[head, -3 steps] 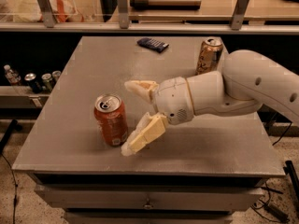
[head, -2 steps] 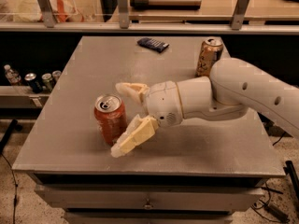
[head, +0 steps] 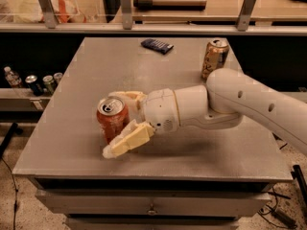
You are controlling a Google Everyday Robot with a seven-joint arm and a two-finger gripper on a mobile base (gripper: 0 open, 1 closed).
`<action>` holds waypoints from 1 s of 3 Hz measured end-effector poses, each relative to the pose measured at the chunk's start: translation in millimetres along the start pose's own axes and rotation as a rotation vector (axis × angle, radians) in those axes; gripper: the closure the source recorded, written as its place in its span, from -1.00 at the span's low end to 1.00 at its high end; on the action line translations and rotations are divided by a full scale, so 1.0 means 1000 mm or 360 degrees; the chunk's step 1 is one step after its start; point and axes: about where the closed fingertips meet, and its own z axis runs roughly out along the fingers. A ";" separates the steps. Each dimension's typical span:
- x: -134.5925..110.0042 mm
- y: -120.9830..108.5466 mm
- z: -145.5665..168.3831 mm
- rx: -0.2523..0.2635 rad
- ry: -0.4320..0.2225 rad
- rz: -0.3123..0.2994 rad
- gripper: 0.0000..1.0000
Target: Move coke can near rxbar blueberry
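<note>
The coke can (head: 112, 115), red-orange with a silver top, stands upright on the front left part of the grey table (head: 91, 71). My gripper (head: 110, 124) reaches in from the right with its cream fingers spread to either side of the can: one finger (head: 128, 139) in front of it, the other (head: 125, 97) behind it. The can sits between the fingers and still rests on the table. The rxbar blueberry (head: 157, 45), a flat dark blue wrapper, lies near the table's far edge, well away from the can.
A tan and white can (head: 214, 57) stands at the back right of the table, just behind my white arm (head: 249, 102). Several cans and a bottle (head: 33, 83) sit on a low shelf to the left. A railing with shelves runs behind the table.
My gripper has moved left toward the coke can. Its fingers were beside the can before and now straddle it. The can has not moved.
</note>
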 end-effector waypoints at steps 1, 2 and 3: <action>0.003 0.001 0.001 -0.0004 -0.0030 0.0005 -0.24; 0.008 0.001 0.000 -0.0008 -0.0060 0.0010 0.23; 0.010 0.002 -0.001 -0.0011 -0.0076 0.0013 0.69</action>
